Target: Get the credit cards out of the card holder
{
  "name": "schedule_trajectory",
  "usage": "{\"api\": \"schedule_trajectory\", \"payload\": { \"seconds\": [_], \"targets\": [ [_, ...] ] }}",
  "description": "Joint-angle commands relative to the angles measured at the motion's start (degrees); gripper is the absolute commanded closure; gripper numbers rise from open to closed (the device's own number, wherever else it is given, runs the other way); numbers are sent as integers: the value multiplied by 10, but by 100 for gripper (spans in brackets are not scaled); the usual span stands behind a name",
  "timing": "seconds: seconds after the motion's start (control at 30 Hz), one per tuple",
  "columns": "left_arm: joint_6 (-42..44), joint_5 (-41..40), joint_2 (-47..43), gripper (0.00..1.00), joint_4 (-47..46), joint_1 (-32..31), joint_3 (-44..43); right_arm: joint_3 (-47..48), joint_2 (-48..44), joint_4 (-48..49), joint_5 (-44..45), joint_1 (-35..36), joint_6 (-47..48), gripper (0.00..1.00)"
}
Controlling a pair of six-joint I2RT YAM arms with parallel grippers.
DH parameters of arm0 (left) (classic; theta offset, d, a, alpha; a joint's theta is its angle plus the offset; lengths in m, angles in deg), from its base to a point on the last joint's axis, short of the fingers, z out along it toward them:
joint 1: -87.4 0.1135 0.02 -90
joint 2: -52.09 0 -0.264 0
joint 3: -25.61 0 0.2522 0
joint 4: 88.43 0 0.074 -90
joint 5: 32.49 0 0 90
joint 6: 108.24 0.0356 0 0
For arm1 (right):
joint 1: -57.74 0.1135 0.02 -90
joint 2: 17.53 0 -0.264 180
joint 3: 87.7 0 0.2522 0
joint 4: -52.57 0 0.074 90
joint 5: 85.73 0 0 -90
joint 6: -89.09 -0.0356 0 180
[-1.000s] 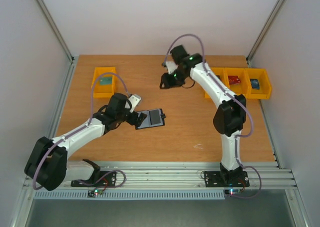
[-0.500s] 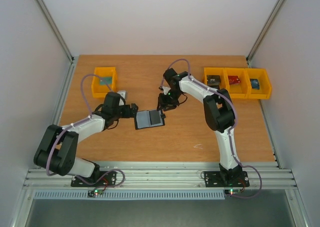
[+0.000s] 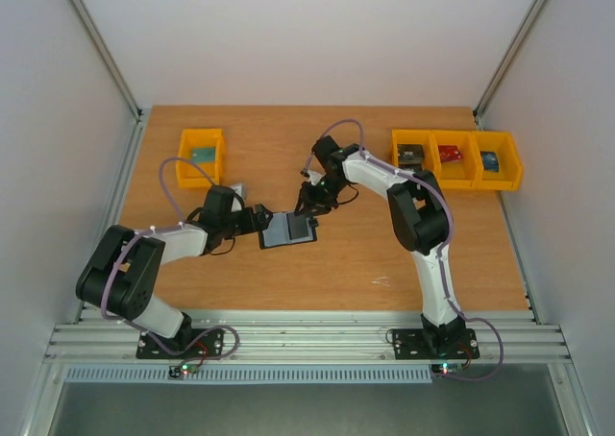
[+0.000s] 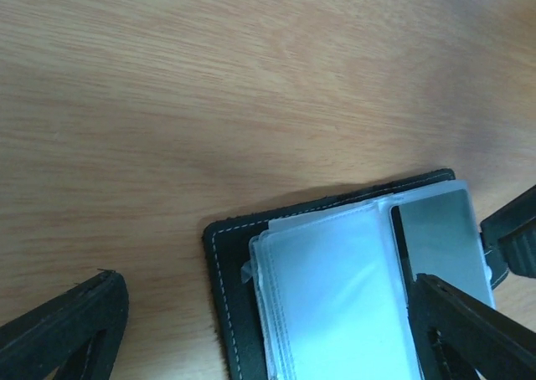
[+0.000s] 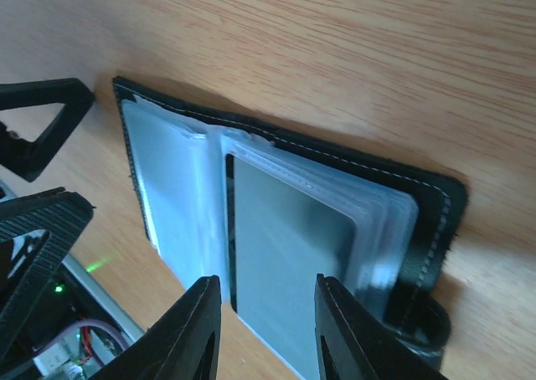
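Note:
The black card holder [image 3: 288,230] lies open on the table, its blue-grey pockets facing up. It also shows in the left wrist view [image 4: 335,279] and the right wrist view [image 5: 176,187]. A grey-looking card [image 5: 285,254] sits in the pocket on the tab side; it also shows in the left wrist view [image 4: 440,238]. A red item is in view in the middle yellow bin at the back right. My left gripper [image 3: 258,220] is open at the holder's left edge, its fingers [image 4: 71,326] wide on either side of it. My right gripper [image 3: 309,205] is part shut, its fingers [image 5: 197,334] over the pocket with the card.
A yellow bin [image 3: 200,156] with a greenish item stands at the back left. Three yellow bins [image 3: 450,157] with small items stand at the back right. The left gripper's fingers [image 5: 38,120] show close by in the right wrist view.
My right gripper has come from the far middle of the table down to the holder's far right edge. My left gripper has come down at the holder's left edge.

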Motion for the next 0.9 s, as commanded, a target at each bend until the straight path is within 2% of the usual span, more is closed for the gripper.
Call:
{"api": "schedule_trajectory", "payload": {
  "seconds": [0.0,0.1,0.33,0.43,0.53,0.73,0.87],
  "targets": [
    [-18,31,26,8,-54,-1,6,2,25,29,-69,6,-11,69],
    [-25,20,39,10,-55,-1,4,14,37,23,-88,8,-8,69],
    [-23,26,33,11,-63,-1,7,28,-1,-41,32,2,14,69],
    [-23,23,29,12,-65,-1,9,24,-32,-58,53,-2,25,65],
    [-20,37,30,12,-77,-1,11,19,-25,-75,64,-1,22,62],
    [-16,55,33,13,-97,-1,16,24,34,-48,35,1,3,58],
    [-10,88,38,14,-119,-1,15,34,55,-28,-41,8,-2,59]
  ]
}}
